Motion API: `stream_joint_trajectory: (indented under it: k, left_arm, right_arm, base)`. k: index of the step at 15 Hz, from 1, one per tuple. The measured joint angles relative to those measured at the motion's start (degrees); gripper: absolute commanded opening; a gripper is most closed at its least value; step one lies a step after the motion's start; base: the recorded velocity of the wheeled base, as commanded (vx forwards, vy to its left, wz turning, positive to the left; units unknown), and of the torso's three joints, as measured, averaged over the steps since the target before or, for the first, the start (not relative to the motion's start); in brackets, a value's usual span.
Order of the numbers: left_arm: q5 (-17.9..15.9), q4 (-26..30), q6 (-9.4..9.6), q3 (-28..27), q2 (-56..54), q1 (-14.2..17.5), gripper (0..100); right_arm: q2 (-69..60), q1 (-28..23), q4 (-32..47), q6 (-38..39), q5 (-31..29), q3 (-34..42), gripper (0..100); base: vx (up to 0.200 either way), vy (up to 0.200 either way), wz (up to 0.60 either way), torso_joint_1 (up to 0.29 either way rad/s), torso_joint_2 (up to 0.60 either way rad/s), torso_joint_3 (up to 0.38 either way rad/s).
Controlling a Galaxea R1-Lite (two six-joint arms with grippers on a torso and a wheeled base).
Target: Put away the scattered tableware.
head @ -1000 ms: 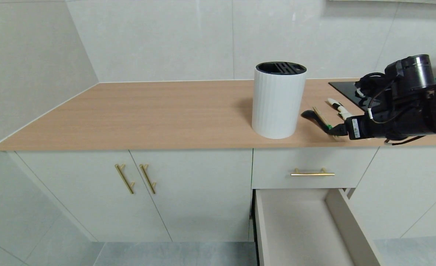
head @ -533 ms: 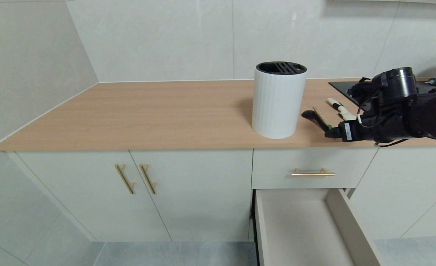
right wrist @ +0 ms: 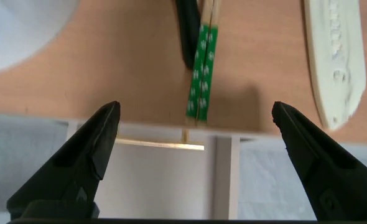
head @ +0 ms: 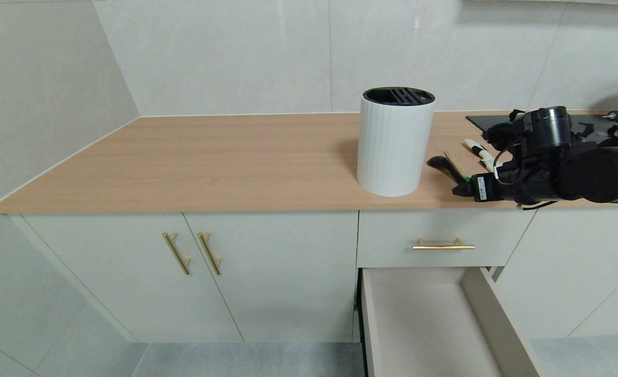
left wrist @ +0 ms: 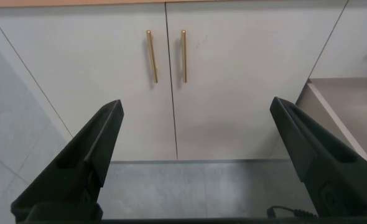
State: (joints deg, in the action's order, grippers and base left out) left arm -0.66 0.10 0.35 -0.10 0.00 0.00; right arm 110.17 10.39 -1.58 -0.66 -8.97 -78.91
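While chopsticks [right wrist: 202, 68] at the holder's [head: 394, 141] three o'clock were framed by the open right gripper [right wrist: 195, 124], lowering was judged due.

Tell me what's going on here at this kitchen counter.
The robot's right arm hovers at the counter's front edge, jaws open over a pair of chopsticks, nothing held yet. A black utensil and a white utensil lie beside them, near a tall white holder. A drawer below stands open. The left arm hangs low by the cupboard doors, jaws open.
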Motion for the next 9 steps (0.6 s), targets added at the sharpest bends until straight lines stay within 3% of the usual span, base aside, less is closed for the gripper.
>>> stream_joint_trajectory:
  k: [2, 3, 9]
  left_arm:
    - [0.0, 0.0, -0.02, 0.0, 0.0, 0.0, 100]
    - [0.0, 0.0, -0.02, 0.0, 0.0, 0.0, 100]
    - [0.0, 0.0, 0.00, 0.0, 0.0, 0.0, 100]
  right_arm:
    - [0.6, -0.1, -0.2, 0.1, 0.0, -0.1, 100]
    - [0.9, -0.1, -0.2, 0.1, 0.1, -0.2, 0]
    - [1.7, -0.2, -0.2, 0.0, 0.2, -0.3, 0]
  base:
    - [0.000, 0.000, 0.00, 0.000, 0.00, 0.000]
    - [0.000, 0.000, 0.00, 0.000, 0.00, 0.000]
    - [0.000, 0.000, 0.00, 0.000, 0.00, 0.000]
